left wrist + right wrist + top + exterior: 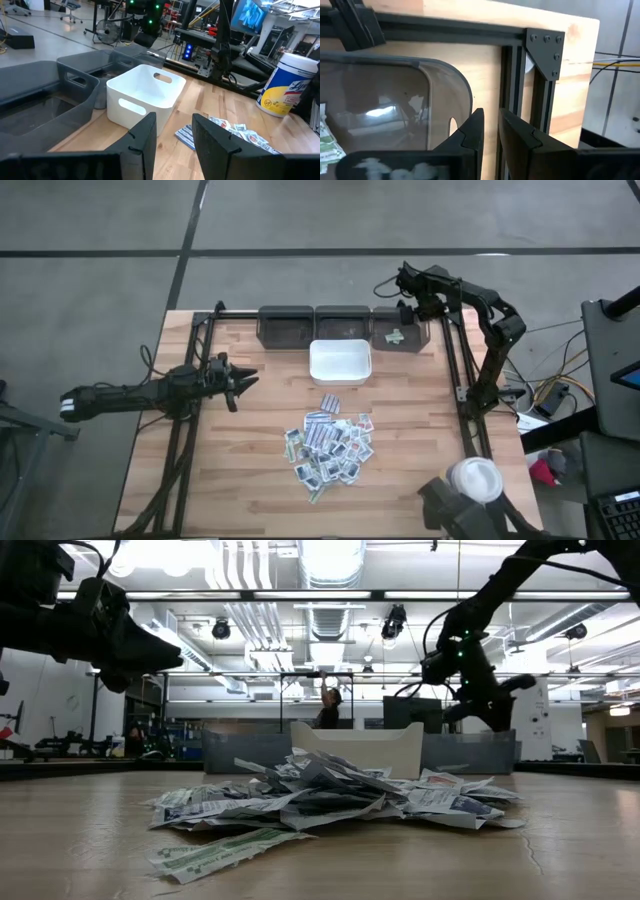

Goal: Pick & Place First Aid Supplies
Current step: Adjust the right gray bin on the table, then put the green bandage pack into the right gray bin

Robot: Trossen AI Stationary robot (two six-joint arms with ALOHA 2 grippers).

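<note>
The first aid supplies (330,445) lie in a loose heap of small flat packets on the wooden table, near its middle (320,795) (235,132). A few greenish packets lie in the rightmost grey bin (385,340). My right gripper (408,312) (490,127) hangs over that bin's far right corner, slanting down, its fingers a narrow gap apart with nothing between them. My left gripper (245,380) (174,132) waits open at the table's left, level, pointing toward the white tray (340,362).
Two more grey bins (285,325) (342,322) stand along the far edge, with the white tray in front of them. A round white-lidded jar (475,478) (287,82) stands at the near right. A black frame rail (515,80) runs beside the right bin.
</note>
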